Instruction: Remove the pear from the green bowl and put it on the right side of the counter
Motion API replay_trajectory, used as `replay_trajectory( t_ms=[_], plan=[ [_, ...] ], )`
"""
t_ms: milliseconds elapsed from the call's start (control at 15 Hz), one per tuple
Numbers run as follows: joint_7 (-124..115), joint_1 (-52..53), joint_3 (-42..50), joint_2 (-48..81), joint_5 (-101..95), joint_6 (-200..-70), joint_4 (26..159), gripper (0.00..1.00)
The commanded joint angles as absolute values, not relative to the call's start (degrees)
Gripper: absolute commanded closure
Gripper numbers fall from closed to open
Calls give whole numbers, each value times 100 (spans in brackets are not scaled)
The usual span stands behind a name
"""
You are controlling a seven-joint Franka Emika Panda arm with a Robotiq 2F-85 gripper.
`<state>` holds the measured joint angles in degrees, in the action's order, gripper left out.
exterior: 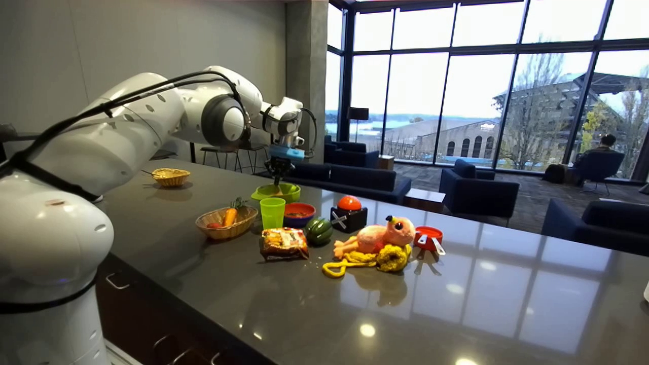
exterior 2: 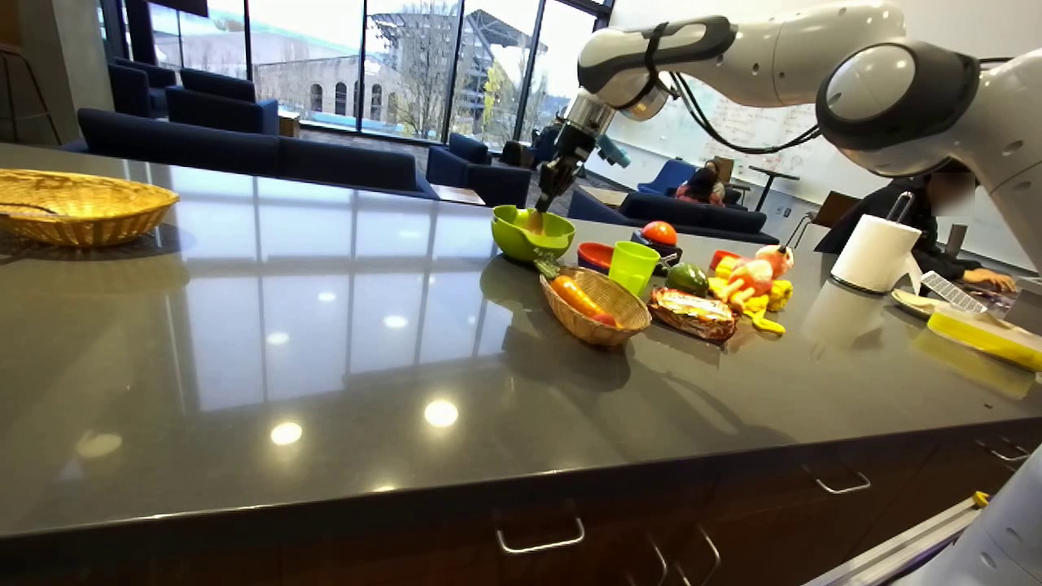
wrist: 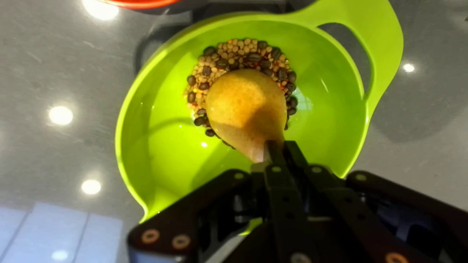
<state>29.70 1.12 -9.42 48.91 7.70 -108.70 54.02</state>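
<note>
The lime-green bowl (wrist: 329, 109), with a loop handle and pouring lip, stands on the glossy dark grey counter (exterior: 238, 299) and shows in both exterior views (exterior: 291, 194) (exterior 2: 521, 242). The yellow-tan pear (wrist: 245, 98) lies in it on dark and tan beans, its narrow end toward my gripper; part of it shows in an exterior view (exterior 2: 533, 222). My gripper (wrist: 283, 146) reaches into the bowl from above. Its fingers are nearly together and overlap the pear's narrow end; whether they pinch its tip cannot be told. An exterior view also shows the gripper (exterior 2: 545, 199) at the pear.
A lime cup (exterior: 273, 213), red-blue bowl (exterior: 299, 215), basket with a carrot (exterior: 228, 230), packet (exterior: 285, 244), green squash (exterior: 319, 231), red-button box (exterior: 349, 218), plush bird (exterior: 377, 237) and red measuring cups (exterior: 429, 238) crowd near the bowl. Paper towels (exterior 2: 875, 254) stand farther off.
</note>
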Motion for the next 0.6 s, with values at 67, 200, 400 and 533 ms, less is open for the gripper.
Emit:
replay_trajectory(
  t_ms=[67,200,400,533],
  plan=[
    [2906,188,-841,4730,558,-10806,5365,98],
    [2879,193,-824,4664,439,-10783,5332,98],
    [2816,175,-804,4530,274,-10795,5322,98],
    [2746,165,-771,4415,168,-10834,5345,98]
  ],
)
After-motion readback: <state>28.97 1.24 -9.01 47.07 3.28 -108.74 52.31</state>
